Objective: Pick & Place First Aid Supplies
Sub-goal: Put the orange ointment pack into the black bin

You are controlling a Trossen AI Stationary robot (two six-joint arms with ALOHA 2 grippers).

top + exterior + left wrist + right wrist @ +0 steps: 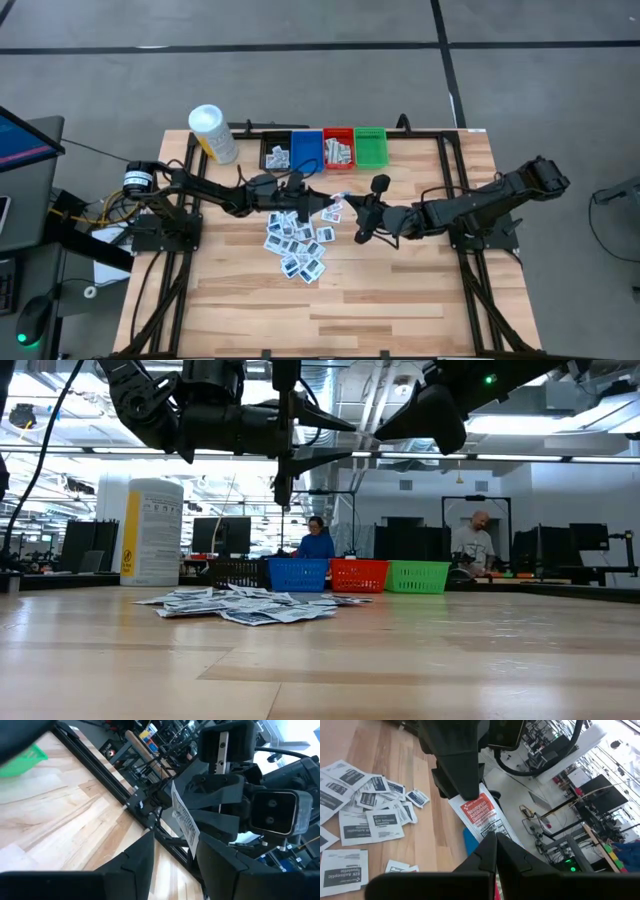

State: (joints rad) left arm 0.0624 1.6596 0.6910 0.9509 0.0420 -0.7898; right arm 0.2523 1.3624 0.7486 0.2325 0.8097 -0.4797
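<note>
One first aid packet (480, 815), white with a red mark, is up in the air over the table's middle (336, 209). My right gripper (496, 840) is shut on its near end. My left gripper (175, 842) is open and faces it from the table's left. Its fingers stand on either side of the packet's other end (186, 822), which the left wrist view shows edge-on. A loose pile of more packets (295, 240) lies flat on the wood below and toward the near edge. My right gripper pinches the packet's end (492, 831) between its two fingers, coming from the table's right and slanting slightly down. The packet is lifted clear and sticks out past the fingertips toward my left gripper. Whether my left gripper's fingers (210, 857) touch the packet, I cannot tell.
At the far edge stand a black bin (275, 152), a blue bin (306, 150), a red bin (338, 148) and a green bin (370, 146), some holding packets. A mostly white container with a white cap (213, 133) stands to their left. People sit in the room beyond.
</note>
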